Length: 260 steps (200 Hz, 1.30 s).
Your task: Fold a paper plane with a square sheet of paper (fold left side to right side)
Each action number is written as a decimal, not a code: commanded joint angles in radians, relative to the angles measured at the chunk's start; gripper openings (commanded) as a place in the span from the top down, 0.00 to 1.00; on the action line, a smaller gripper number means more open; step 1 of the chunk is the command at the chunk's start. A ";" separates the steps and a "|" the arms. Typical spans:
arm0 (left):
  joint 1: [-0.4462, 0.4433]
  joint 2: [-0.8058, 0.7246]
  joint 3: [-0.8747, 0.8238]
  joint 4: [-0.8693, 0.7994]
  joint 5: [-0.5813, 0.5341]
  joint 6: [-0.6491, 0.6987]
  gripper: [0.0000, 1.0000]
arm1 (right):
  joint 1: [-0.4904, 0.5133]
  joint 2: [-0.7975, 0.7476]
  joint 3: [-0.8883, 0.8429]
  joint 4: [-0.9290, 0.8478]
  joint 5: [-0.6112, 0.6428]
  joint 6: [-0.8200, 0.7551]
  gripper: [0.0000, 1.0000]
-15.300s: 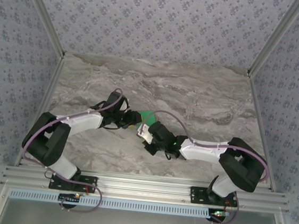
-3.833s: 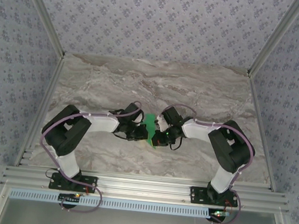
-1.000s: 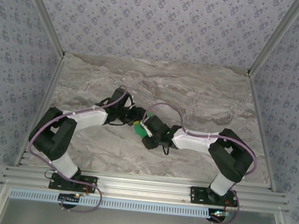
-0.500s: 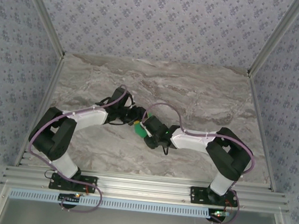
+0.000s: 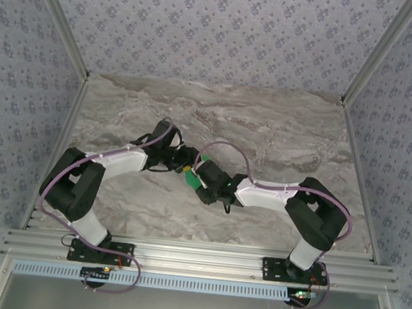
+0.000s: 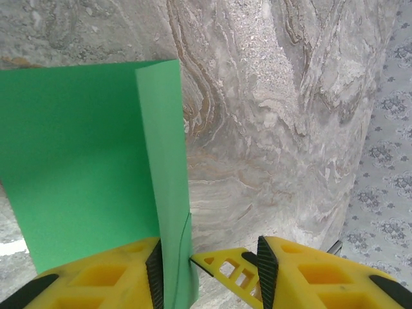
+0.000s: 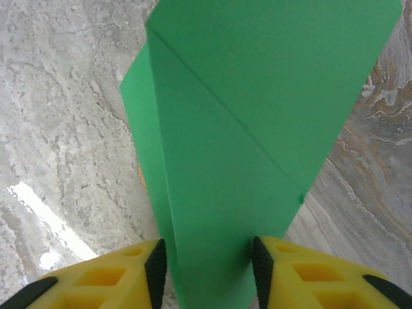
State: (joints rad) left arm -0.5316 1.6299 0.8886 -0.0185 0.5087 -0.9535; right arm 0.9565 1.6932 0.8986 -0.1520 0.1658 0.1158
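Observation:
The square sheet of paper is bright green and partly folded, lying on the marble table between the two grippers. In the left wrist view the paper shows a narrow flap folded over along its right side. My left gripper is open; the flap's edge runs along its left pad, and a yellow fingertip of the other gripper pokes in between the jaws. In the right wrist view the paper shows a diagonal crease, and a folded strip of it fills the gap of my right gripper, whose jaws stand apart.
The marble table stretches bare behind and to both sides of the grippers. Patterned walls and aluminium posts close it in. Both arms reach inward and meet near the table's middle, close together.
A few seconds ago the grippers and paper were a little further right and nearer. Over the last second the right wrist has edged slightly; the left arm has barely moved.

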 commanded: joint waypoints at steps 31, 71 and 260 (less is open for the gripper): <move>0.014 -0.028 0.010 -0.037 0.001 0.002 0.57 | 0.001 -0.013 0.005 0.001 0.033 -0.004 0.76; 0.025 -0.068 -0.002 -0.059 -0.004 0.029 0.55 | -0.022 -0.018 -0.012 0.020 -0.050 0.014 0.91; -0.015 -0.030 -0.092 0.032 0.007 0.027 0.53 | -0.237 -0.006 -0.096 0.170 -0.580 0.137 0.94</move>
State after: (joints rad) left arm -0.5335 1.5639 0.7395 -0.0219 0.4900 -0.9199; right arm 0.7353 1.6863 0.8112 -0.0025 -0.3347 0.2234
